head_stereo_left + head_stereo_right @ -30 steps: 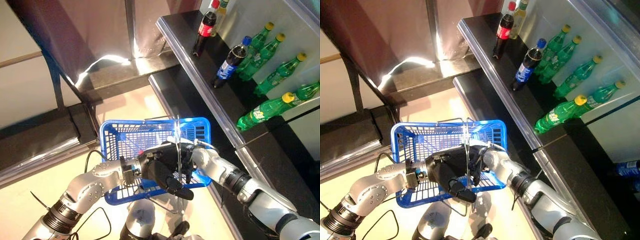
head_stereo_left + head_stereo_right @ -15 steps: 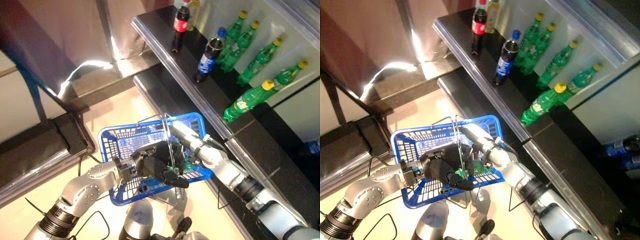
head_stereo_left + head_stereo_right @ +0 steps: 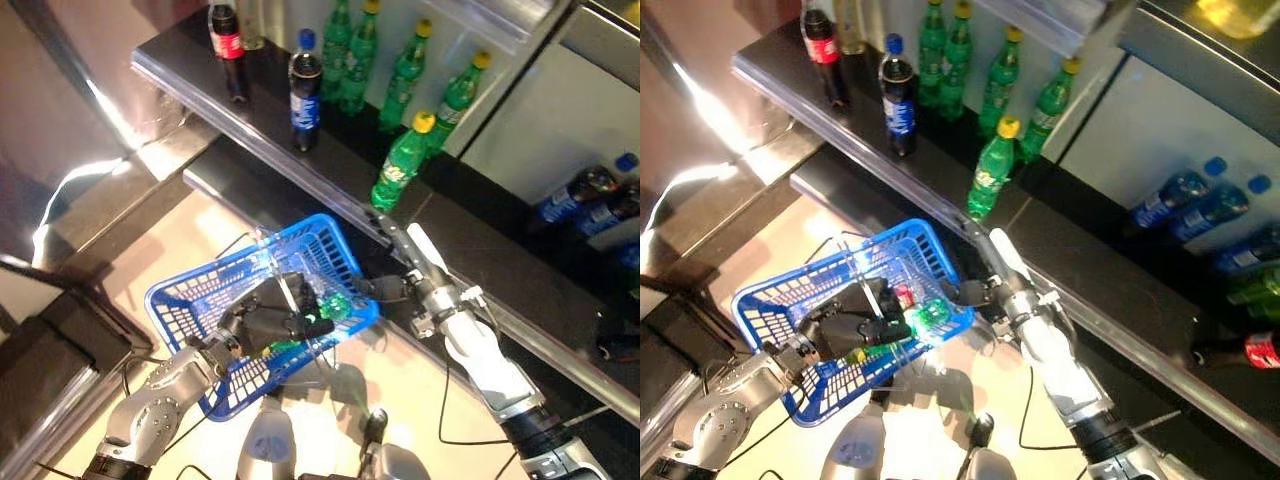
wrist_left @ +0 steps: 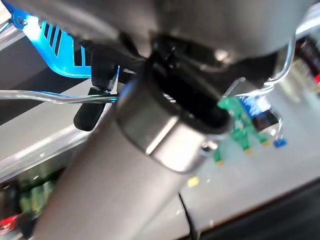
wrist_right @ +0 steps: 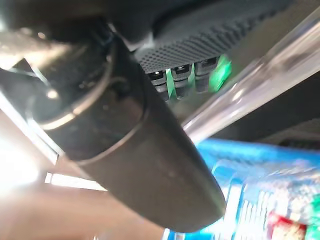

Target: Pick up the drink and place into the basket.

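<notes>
The blue plastic basket point(image 3: 172, 302) hangs over the floor in front of the shelves. My left hand point(image 3: 262, 322) is shut on its wire handles from inside the basket. A green drink point(image 3: 930, 316) with a red spot beside it lies in the basket's right end, just past that hand. My right hand point(image 3: 372, 290) is at the basket's right rim, outside it, with dark fingers stretched towards the rim and nothing in them. The right wrist view shows the basket's blue wall point(image 5: 250, 165) and a blurred piece of the drink point(image 5: 280, 227).
A dark shelf point(image 3: 190, 85) runs behind the basket with a cola bottle point(image 3: 227, 45), a dark blue-capped bottle point(image 3: 304, 90) and several green yellow-capped bottles point(image 3: 402, 165). A lower black ledge point(image 3: 490, 275) passes close by my right arm. More blue-capped bottles point(image 3: 590, 190) lie at the right.
The camera has swung towards the shelf. My right hand has drawn back out of the basket to its right rim, leaving the green drink inside. My left hand still holds the handles.
</notes>
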`<state>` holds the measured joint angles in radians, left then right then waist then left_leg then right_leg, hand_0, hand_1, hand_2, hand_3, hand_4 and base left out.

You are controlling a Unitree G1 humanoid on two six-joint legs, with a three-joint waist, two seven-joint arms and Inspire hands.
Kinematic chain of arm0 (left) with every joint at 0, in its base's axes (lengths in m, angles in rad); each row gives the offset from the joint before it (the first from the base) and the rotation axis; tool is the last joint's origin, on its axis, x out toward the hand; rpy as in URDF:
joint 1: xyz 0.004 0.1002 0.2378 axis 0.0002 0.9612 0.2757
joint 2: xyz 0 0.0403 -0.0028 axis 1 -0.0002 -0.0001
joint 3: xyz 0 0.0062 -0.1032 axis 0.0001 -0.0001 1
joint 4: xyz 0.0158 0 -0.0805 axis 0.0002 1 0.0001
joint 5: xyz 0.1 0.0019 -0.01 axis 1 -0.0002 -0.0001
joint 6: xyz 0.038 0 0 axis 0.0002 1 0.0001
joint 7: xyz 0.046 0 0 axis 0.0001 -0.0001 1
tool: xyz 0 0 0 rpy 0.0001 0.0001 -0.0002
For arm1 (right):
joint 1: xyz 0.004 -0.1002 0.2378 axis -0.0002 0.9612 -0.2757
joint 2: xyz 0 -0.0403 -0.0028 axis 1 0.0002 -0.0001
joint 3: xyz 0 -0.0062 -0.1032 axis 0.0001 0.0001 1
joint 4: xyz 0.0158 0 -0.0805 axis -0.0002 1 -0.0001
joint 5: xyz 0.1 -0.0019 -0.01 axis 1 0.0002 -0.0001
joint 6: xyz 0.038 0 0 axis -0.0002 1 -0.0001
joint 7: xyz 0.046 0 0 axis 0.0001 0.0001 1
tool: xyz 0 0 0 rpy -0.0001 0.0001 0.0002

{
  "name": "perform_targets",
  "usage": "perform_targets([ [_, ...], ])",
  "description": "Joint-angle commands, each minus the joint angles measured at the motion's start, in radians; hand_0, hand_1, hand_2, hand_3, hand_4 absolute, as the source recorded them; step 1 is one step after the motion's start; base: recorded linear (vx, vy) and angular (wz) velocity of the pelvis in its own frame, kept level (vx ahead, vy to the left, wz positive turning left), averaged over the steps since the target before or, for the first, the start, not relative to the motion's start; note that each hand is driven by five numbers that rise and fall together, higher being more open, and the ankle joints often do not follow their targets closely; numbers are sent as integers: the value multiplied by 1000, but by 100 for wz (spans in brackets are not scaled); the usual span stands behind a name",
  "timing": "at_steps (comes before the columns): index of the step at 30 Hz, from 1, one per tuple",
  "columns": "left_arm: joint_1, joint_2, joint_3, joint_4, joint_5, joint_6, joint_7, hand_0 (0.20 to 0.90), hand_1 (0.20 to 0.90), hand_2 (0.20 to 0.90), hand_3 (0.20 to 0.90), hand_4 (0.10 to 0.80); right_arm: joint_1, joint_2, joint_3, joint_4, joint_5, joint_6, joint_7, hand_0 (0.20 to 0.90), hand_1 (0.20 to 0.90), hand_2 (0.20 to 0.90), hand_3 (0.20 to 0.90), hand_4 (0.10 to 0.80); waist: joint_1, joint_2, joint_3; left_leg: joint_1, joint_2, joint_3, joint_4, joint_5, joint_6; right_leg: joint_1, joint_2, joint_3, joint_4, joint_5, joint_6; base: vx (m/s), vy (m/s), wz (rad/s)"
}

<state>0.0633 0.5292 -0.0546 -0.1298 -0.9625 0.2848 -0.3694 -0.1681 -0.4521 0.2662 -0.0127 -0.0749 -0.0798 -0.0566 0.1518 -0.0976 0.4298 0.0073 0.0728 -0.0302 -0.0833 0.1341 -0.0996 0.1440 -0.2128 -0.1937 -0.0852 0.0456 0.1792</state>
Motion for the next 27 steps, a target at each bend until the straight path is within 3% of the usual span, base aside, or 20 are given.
perform_targets([
  [1, -99, -150, 79, -183, -185, -344, -123, 300, 300, 300, 200, 100, 110, -34, -3, -8, 98, -117, -45, 900, 900, 900, 900, 800, -45, 74, -365, 68, 21, 65, -4, -115, 14, -25, -15, -16, -2, 22, 24, -10, 16, -26],
  [17, 48, -178, 243, 182, -167, -342, -41, 300, 300, 300, 200, 100, 352, 23, -315, 221, 281, -195, -138, 900, 900, 900, 900, 800, -155, 79, -362, 93, 20, 121, -4, -145, 25, -46, -9, 66, -2, 27, 19, 1, 7, -16],
  [27, 7, -185, 281, 447, -135, -330, 18, 300, 300, 300, 200, 100, 308, 68, -374, 536, 359, -207, -180, 900, 900, 900, 900, 800, -168, 83, -360, 105, 28, 135, -4, -152, 17, -43, 3, 84, -2, 25, 11, -10, 0, -9],
])
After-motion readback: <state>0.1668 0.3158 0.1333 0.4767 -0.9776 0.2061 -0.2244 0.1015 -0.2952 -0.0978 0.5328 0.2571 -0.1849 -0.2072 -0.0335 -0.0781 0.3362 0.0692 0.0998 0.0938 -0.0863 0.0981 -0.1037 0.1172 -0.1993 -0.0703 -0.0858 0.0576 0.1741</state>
